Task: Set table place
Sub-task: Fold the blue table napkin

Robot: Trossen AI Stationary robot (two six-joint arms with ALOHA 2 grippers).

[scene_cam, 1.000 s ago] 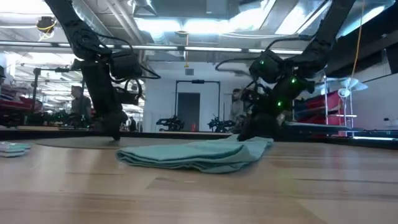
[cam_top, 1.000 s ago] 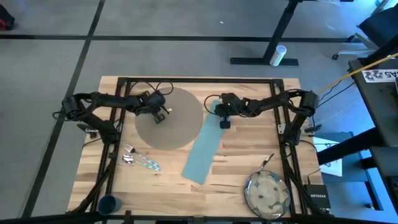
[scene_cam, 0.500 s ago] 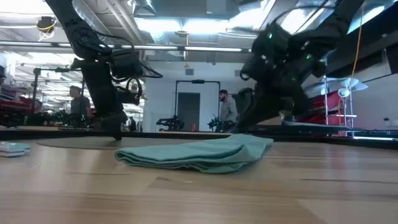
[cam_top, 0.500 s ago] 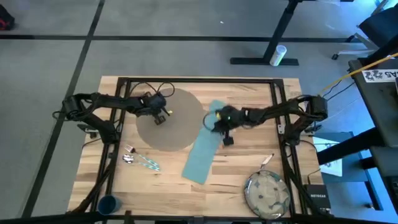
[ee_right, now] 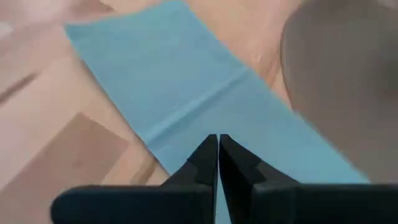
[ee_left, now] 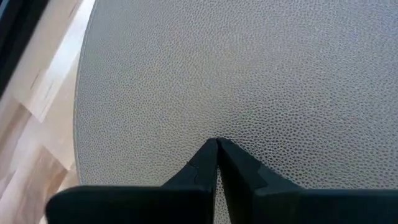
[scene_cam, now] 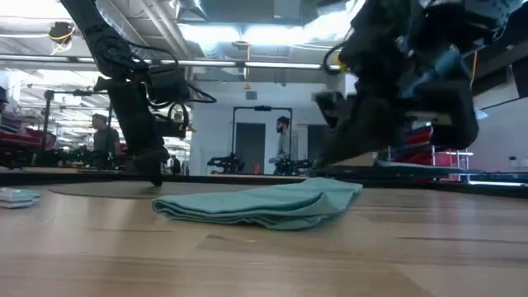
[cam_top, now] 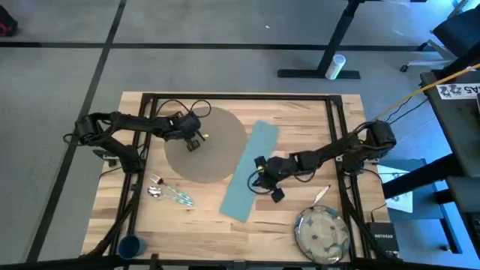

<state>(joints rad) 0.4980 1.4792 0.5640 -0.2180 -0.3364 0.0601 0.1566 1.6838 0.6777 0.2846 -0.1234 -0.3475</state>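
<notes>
The round grey-brown placemat (cam_top: 217, 150) lies flat on the far left half of the table (cam_top: 300, 112). My left gripper (cam_top: 193, 142) stands shut on the mat's left part (ee_left: 249, 74). The teal napkin (cam_top: 247, 172) lies spread in a long slanted strip just right of the mat, its far end beside the mat's rim. My right gripper (cam_top: 256, 178) is shut and hovers over the napkin's middle (ee_right: 186, 74), near its right edge. In the low view it is raised above the napkin (scene_cam: 264, 205); I see no touch. My left gripper rests its shut fingertips (ee_left: 216, 146) on the placemat's top surface (ee_left: 217, 124), left of the mat's middle. The fingers come from above, slanting in from the table's left. The mat lies flat on the table under them.
Fork and spoon (cam_top: 169, 193) lie near the left side, also seen at the low view's left edge (scene_cam: 16, 196). A dark-blue cup (cam_top: 131, 245) stands at the near left corner. The speckled plate (cam_top: 322, 232) sits near right, with a knife (cam_top: 322, 193) beside it.
My right gripper has gone from the napkin's far end toward the table's near edge, along the napkin, and has risen. The napkin's far end still lies flat and straight; its near end has stayed in place.
</notes>
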